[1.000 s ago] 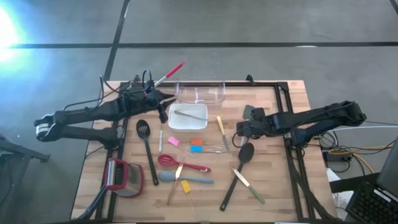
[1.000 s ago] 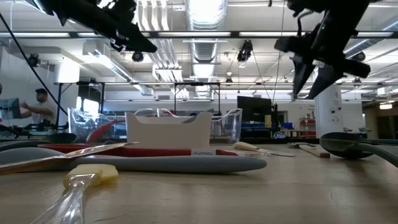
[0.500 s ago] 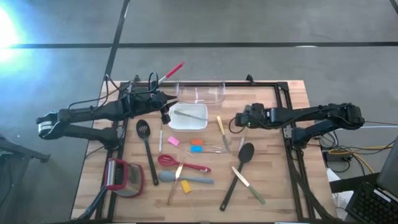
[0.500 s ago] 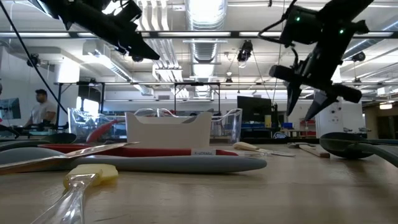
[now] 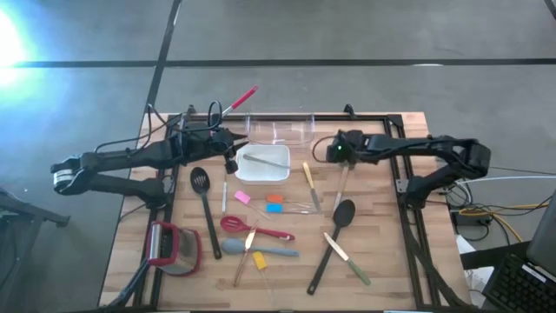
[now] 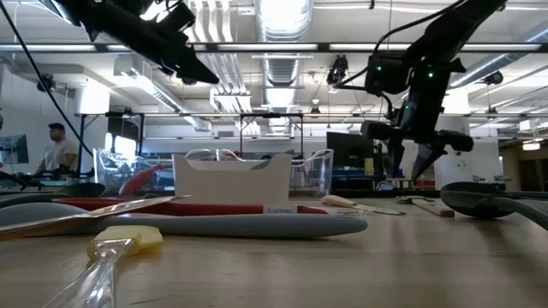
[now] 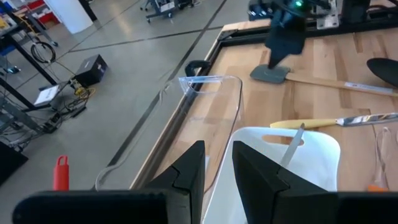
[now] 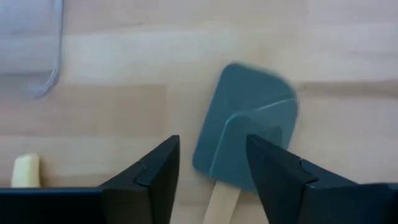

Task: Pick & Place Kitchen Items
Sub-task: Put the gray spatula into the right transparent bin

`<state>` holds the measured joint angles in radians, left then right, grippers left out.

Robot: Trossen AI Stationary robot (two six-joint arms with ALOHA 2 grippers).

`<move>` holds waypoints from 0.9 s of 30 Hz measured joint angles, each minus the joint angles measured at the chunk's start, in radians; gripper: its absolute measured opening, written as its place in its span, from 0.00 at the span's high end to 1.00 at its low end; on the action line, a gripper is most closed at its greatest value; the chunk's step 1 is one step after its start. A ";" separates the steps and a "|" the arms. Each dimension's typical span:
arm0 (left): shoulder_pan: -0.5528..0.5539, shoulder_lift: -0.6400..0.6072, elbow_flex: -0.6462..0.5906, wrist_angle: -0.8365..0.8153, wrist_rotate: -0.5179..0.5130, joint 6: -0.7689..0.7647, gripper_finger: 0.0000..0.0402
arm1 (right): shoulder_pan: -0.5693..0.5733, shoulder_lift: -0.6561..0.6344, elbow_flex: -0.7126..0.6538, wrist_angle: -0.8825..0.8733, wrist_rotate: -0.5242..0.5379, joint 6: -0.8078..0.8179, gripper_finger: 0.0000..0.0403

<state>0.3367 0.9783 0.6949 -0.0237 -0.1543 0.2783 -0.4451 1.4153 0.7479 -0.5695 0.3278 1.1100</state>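
Observation:
My right gripper (image 5: pixel 340 151) is open and points down over a grey spatula with a wooden handle (image 5: pixel 342 181), which lies flat on the table. In the right wrist view the spatula's head (image 8: pixel 247 127) shows between the two fingers (image 8: pixel 152 177), partly hidden by the right one. My left gripper (image 5: pixel 233 144) is slightly open and empty, raised beside the left rim of the white dish (image 5: pixel 276 172). The dish holds a metal utensil (image 7: pixel 291 146). The black slotted turner (image 5: pixel 201 187), black spoon (image 5: pixel 340 216), red slotted spoon and grey-blue spatula (image 5: pixel 258 250) lie on the near half of the table.
A clear plastic tub (image 5: pixel 280 129) stands behind the dish. A yellow-handled knife (image 5: pixel 308 181), small coloured pieces (image 5: pixel 274 203) and another knife (image 5: pixel 347 257) lie between the dish and the near edge. A red-and-grey gadget (image 5: pixel 170 248) sits near left. A person (image 6: pixel 56 152) stands far off.
My right gripper has swung toward the table's far edge and come down a little, and now hangs over the grey spatula's head. My left gripper has shifted slightly toward the white dish and then kept still.

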 joint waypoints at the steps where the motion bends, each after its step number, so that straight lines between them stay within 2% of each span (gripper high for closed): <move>1: 0.000 0.000 0.000 -0.006 0.000 0.000 0.78 | -0.018 -0.004 0.000 0.001 -0.009 -0.018 0.59; 9: 0.000 0.000 -0.001 -0.021 0.000 -0.011 0.78 | -0.083 -0.011 0.000 -0.002 -0.079 -0.087 0.80; 13: 0.000 0.000 -0.003 -0.021 0.000 -0.013 0.78 | -0.060 0.006 -0.007 -0.003 -0.189 -0.088 0.86; 18: 0.002 -0.001 -0.013 -0.017 0.000 -0.013 0.78 | 0.009 0.005 -0.017 -0.043 -0.200 -0.027 0.82; 22: 0.002 -0.001 -0.013 -0.009 0.000 -0.013 0.78 | 0.053 0.004 -0.019 -0.105 -0.198 0.052 0.75; 27: 0.002 -0.001 -0.013 0.009 0.000 -0.013 0.78 | 0.095 0.003 -0.032 -0.102 -0.198 0.166 0.65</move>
<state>0.3382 0.9775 0.6815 -0.0151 -0.1547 0.2653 -0.3504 1.4185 0.7163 -0.6717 0.1300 1.2763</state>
